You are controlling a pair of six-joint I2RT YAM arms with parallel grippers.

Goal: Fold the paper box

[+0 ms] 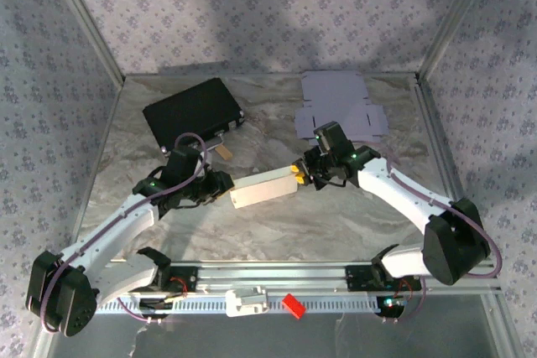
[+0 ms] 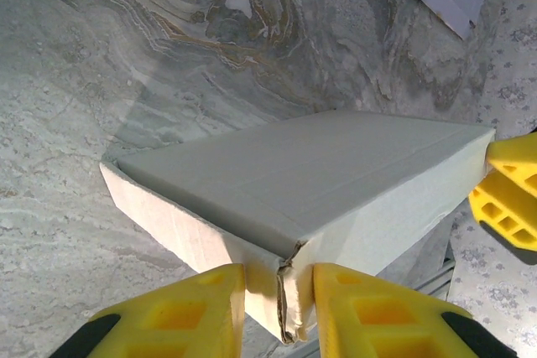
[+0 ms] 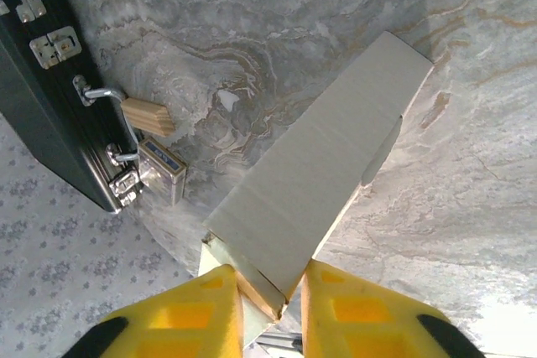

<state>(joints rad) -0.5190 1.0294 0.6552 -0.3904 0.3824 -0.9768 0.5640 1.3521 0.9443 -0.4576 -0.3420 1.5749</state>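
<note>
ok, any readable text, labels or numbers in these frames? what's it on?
No readable text anywhere.
paper box: plain faces, no print.
black case: no legible marking.
small blue-faced item beside the case: possibly a label, too blurred to read.
flat purple sheet: blank.

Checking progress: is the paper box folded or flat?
Folded: the paper box is a formed rectangular block, its ends gripped by the left gripper and right gripper.
</note>
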